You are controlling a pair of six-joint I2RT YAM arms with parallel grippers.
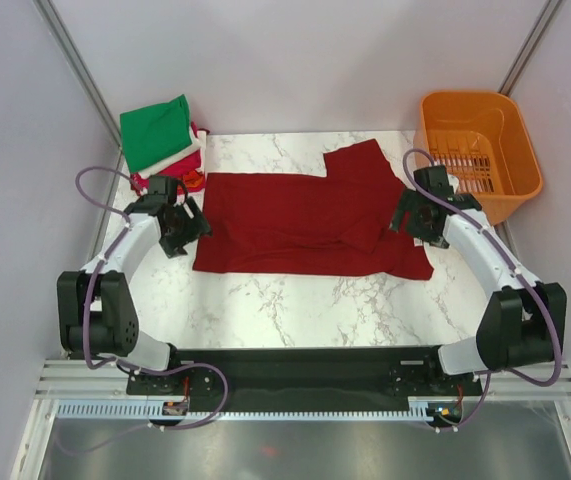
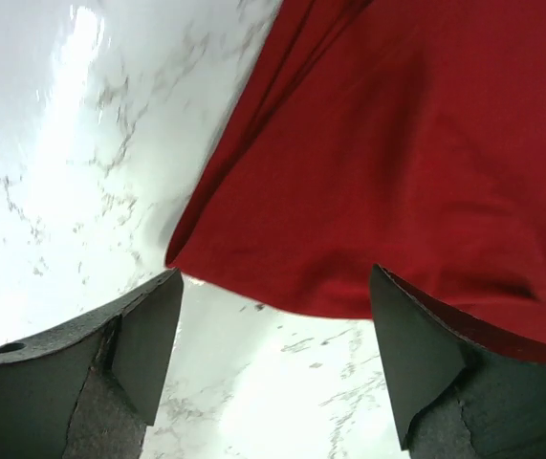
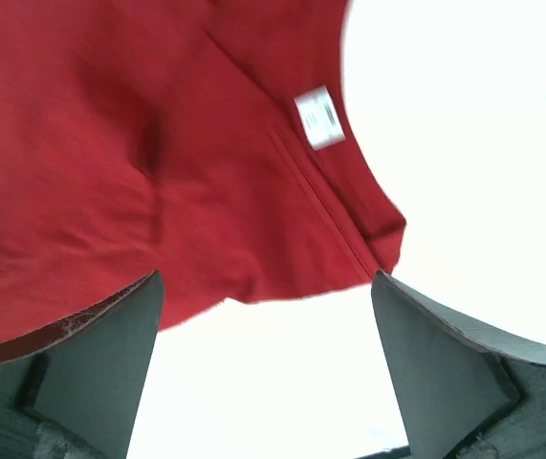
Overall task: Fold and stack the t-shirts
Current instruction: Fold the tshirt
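I log large plain dark red cloth t-shirt (image 1: 310, 225) lying mid-table, apparently part-folded, not finished. Green-topped stack of folded shirts (image 1: 162, 145) at far-left corner. Left gripper (image 1: 180, 228), right gripper (image 1: 417, 215) both released, empty, flanking shirt edges. Outstanding: finish folds, add to stack.

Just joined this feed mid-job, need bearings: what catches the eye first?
A big dark red t-shirt sprawls across the middle of the marble table, the left gripper and right gripper open at either end. A folded stack topped in green sits at the far left corner; an orange basket stands far right.
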